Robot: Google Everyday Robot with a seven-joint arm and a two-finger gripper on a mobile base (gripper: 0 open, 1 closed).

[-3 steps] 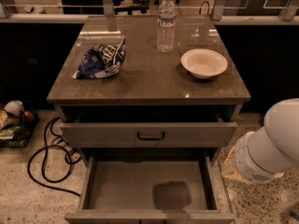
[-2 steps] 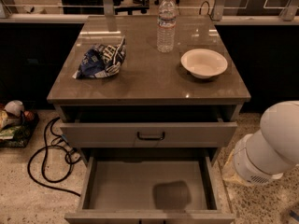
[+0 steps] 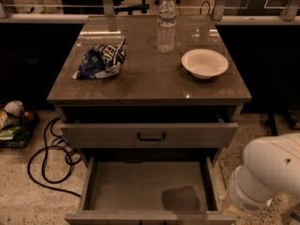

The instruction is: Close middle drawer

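Observation:
The middle drawer is pulled far out of the cabinet, showing its plain grey inside with a dark shadow on the floor of it. Its front edge lies at the bottom of the camera view and its handle is hidden. Above it, the top drawer with a black bar handle stands slightly open. My gripper is in view. Its white, rounded body shows at the lower right, beside the middle drawer's right side.
On the brown cabinet top lie a blue chip bag, a water bottle and a white bowl. A black cable loops on the floor at left, near some clutter.
The white gripper at the lower right has sunk lower in the view. The drawers and the things on top have not moved.

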